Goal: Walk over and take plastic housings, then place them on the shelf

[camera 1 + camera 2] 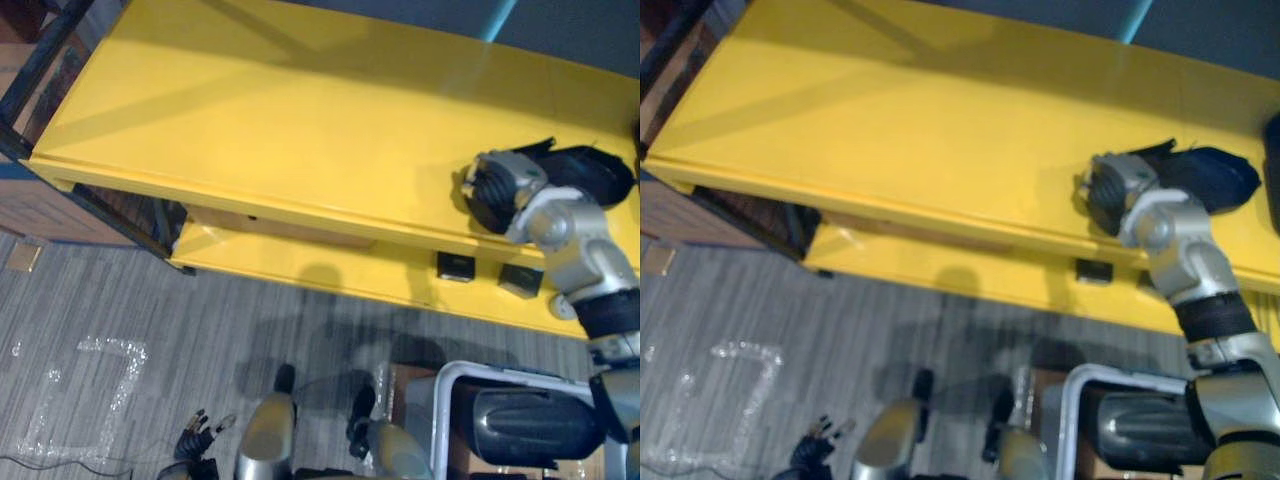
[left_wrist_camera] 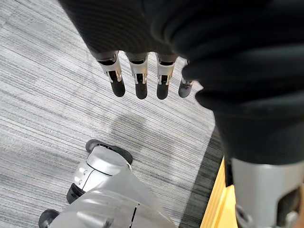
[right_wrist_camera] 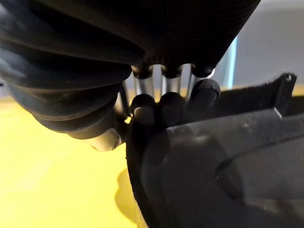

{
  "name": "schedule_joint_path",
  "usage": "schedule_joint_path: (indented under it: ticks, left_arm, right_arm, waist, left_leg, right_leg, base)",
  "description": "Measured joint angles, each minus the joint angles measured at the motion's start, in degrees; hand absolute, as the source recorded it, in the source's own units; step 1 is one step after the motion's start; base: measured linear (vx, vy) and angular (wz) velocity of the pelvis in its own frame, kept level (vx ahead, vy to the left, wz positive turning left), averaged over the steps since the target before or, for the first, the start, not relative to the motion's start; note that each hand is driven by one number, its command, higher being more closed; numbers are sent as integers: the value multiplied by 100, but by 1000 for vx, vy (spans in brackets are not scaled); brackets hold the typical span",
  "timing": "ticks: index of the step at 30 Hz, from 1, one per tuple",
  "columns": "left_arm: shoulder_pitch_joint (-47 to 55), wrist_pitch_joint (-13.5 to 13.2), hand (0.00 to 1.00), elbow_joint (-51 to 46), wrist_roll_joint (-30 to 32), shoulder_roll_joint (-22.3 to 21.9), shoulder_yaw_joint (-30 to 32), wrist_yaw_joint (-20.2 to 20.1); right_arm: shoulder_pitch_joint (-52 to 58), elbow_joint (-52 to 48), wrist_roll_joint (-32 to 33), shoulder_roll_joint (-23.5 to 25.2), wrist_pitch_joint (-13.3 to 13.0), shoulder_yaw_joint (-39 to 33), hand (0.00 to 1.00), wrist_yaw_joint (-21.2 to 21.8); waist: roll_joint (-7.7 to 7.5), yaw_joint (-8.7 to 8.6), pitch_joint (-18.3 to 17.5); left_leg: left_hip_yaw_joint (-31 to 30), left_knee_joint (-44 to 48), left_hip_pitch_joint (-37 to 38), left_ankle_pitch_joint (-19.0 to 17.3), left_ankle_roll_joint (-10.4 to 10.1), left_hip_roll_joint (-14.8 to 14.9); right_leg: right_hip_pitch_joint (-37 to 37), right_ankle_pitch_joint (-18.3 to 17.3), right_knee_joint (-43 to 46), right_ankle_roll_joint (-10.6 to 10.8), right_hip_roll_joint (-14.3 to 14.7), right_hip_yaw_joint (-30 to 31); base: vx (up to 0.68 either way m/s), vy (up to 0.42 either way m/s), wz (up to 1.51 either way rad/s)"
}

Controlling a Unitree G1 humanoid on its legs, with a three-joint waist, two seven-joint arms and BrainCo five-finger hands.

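Black plastic, the housing (image 1: pixel 590 170) is lying on the top board of the yellow shelf (image 1: pixel 300 120), near the shelf's right end and back from its front edge. The right hand (image 1: pixel 500 185) is reaching over that front edge to it. In the right wrist view its fingertips (image 3: pixel 171 107) are bending down onto the housing's rim, so the hand is closed on the part rather than just resting beside it. The thumb's place under the rim is hard to make out.

The grip on the rim looks chosen so the hollow shell is sitting flat on the board while the fingers are clear of the shelf. Judging from this, the placing step is not yet done and the housing still has to be turned and shifted on the board.

The left hand (image 2: pixel 137 78) is hanging low at the robot's side, over the grey floor (image 1: pixel 150 330) in front of the shelf. Its fingers are straight and relaxed and it is carrying nothing.

A second housing (image 1: pixel 530 425) is waiting in a white-rimmed bin (image 1: pixel 450 375) on the floor in front of the shelf's right end, probably the supply for later trips. Two small black boxes (image 1: pixel 456 266) are sitting on the shelf's lower board (image 1: pixel 300 265).
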Motion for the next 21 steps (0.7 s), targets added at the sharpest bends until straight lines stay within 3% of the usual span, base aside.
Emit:
schedule_joint_path:
  ticks: [4, 8, 12, 14, 21]
  left_arm:
    - [-1, -4, 0, -16, -33, 94, 9, 1]
    - [-1, -6, 0, -17, -37, 94, 21, 0]
    - [0, -4, 0, -23, -36, 102, 178, -5]
    - [0, -1, 0, -27, -36, 105, 178, -9]
    - [-1, -2, 0, -35, -35, 105, 173, -12]
  right_arm:
    - [-58, 1, -469, -9, -705, 54, 100, -46]
    - [-239, 4, -677, -36, -1183, 283, 100, -198]
    - [-475, 1, -895, -110, -1676, 517, 100, -621]
    - [-614, 2, -1072, -113, -1792, 640, 100, -739]
    - [-936, 174, -1096, -115, -1800, 866, 100, -754]
  waist:
    - [-47, 53, 24]
    - [-55, 82, 28]
    - [-67, 115, 30]
    - [-78, 126, 32]
    - [-94, 204, 29]
  left_leg:
    - [61, 112, -10, -96, -20, 53]
    - [59, 117, -17, -114, -16, 53]
    - [31, 229, -111, -156, -9, 57]
    - [28, 312, -164, -162, 1, 56]
    - [23, 335, -178, -162, 3, 59]
  right_leg:
    - [0, 1, -2, -2, 54, 93]
    - [0, 1, -20, -2, 58, 93]
    - [-57, 4, -35, 2, 76, 97]
    - [-74, 14, -35, 8, 72, 97]
    - [-73, 46, -47, -9, 75, 116]
  base:
    - [2, -4, -12]
    - [0, 0, 0]
    - [11, 4, 3]
    - [0, 0, 0]
    - [-4, 4, 1]
